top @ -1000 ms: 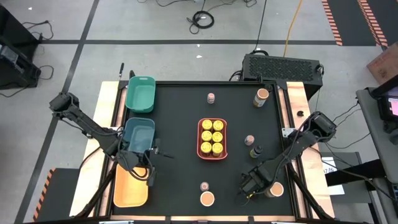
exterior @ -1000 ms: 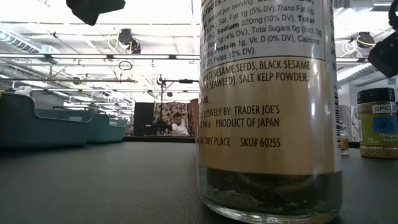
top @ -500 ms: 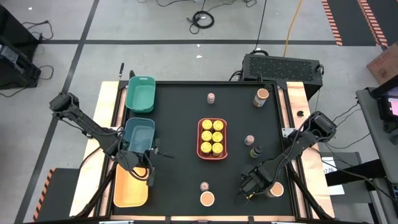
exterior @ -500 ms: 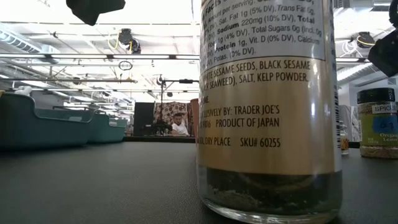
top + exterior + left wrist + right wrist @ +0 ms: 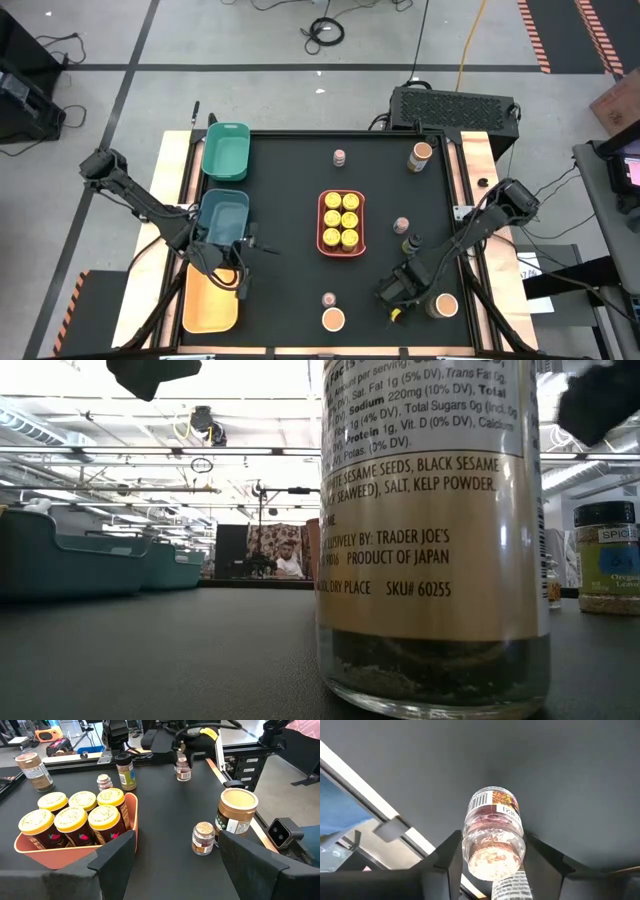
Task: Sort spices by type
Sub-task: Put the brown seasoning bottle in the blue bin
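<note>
near the table's front edge, right gripper point(image 5: 393, 300) clamping small clear spice jar point(image 5: 493, 839)

Black tabletop point(image 5: 290, 200) with wooden side strips, standing on a grey concrete floor point(image 5: 250, 40) crossed by dark lines. Cables point(image 5: 325, 30) and a yellow cord point(image 5: 470, 40) lie on the floor behind; a black vented box point(image 5: 455, 105) sits at the far right corner. Low view: ceiling beams point(image 5: 150, 455) with bright lights, a seated person point(image 5: 288, 560) far off.
</note>
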Controlling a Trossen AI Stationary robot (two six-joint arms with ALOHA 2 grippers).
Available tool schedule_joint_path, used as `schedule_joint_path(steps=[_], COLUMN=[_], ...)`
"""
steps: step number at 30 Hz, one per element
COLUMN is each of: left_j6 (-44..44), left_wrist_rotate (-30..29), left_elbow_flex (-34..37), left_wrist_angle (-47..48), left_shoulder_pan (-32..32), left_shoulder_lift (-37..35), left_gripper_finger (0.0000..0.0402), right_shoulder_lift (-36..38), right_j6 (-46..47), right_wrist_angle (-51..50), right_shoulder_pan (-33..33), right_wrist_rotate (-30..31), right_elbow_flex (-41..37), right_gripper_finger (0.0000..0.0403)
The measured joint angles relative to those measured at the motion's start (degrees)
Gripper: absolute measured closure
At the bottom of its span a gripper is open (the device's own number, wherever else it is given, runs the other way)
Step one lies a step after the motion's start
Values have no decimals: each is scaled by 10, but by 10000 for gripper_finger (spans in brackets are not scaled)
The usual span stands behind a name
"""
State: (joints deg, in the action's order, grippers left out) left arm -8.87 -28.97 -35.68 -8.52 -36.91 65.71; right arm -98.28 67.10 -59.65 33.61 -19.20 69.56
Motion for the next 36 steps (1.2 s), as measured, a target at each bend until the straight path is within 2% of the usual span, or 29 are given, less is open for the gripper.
schedule_joint_path(steps=[18, 25, 31, 33, 36], left_j6=[-13, -14, -80, -119, -161], left_wrist_rotate=[0, -2, -20, -41, -60], left_elbow_flex=[0, 0, 0, 0, 0], left_wrist_angle=[-3, 38, 157, 204, 256], left_shoulder_pan=[0, 0, 0, 0, 0], left_shoulder_lift=[0, -18, -75, -87, -86], left_gripper_finger=[116, 116, 116, 116, 116], right_shoulder_lift=[-16, -146, -293, -332, -352], right_j6=[-179, -331, -457, -487, -512], right_wrist_angle=[-31, -59, -82, -84, -47], right_shoulder_pan=[-160, -208, -236, -242, -250], right_wrist_rotate=[107, 107, 117, 117, 102], right_elbow_flex=[241, 441, 613, 652, 644], right_gripper_finger=[251, 251, 250, 250, 250])
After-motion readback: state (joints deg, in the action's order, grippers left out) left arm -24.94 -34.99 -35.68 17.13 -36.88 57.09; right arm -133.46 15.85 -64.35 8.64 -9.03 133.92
